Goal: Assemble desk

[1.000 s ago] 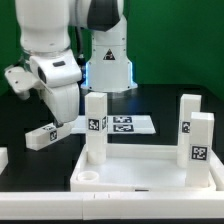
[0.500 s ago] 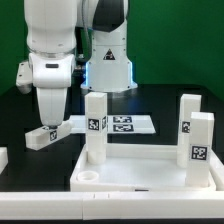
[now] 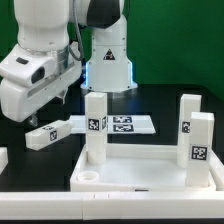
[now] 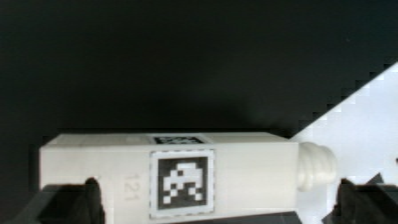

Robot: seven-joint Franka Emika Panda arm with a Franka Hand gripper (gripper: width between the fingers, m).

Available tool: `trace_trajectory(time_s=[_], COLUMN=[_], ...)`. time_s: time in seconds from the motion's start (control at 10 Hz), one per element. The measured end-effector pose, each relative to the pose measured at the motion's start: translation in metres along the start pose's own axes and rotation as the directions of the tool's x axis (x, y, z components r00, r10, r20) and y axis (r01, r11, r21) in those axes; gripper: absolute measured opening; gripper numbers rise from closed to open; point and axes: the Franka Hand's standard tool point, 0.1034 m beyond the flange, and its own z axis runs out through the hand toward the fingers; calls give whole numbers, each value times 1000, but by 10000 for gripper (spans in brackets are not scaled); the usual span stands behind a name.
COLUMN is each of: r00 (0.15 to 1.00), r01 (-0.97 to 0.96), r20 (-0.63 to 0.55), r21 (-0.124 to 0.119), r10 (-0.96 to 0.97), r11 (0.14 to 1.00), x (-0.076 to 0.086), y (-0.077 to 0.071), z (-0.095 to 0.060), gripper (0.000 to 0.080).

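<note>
Blocky white tagged leg (image 4: 178,166) lies flat on its side, jaws apart.

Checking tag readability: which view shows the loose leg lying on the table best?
Wrist view: the loose leg lies across the lower part of the frame, tag sharp and facing the camera, peg end visible. In the exterior view the leg is small, lying beside the desk panel, its tag barely readable.

Wide front view; wrist close-up (shared leg (image 3: 55,131) (image 4: 178,170))
</note>
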Motion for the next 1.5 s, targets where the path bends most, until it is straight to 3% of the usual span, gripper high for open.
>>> trace_trajectory(time_s=[0.2, 0.3, 0.5, 0.6, 0.7, 0.8, 0.9, 1.0, 1.2, 1.3, 1.5], r00=[988, 949, 790, 724, 724, 672, 646, 567, 240, 191, 191], r01=[-158, -317, -612, -688, -690, -741, -764, -824, -965, -974, -974], r20=[0, 12, 62, 114, 74, 87, 80, 91, 231, 299, 299], r21=[1, 18, 40, 62, 47, 62, 66, 81, 160, 176, 176], r10=[158, 316, 609, 680, 686, 736, 759, 819, 943, 935, 935], r11=[988, 948, 790, 723, 722, 669, 642, 561, 207, 142, 142], x=[1, 1, 5, 6, 10, 11, 14, 17, 17, 12, 12], y=[0, 5, 22, 25, 24, 15, 18, 16, 27, 18, 18], z=[0, -2, -4, -1, 9, 12, 10, 10, 0, 2, 2], gripper=[649, 649, 649, 649, 649, 649, 649, 649, 649, 649, 649])
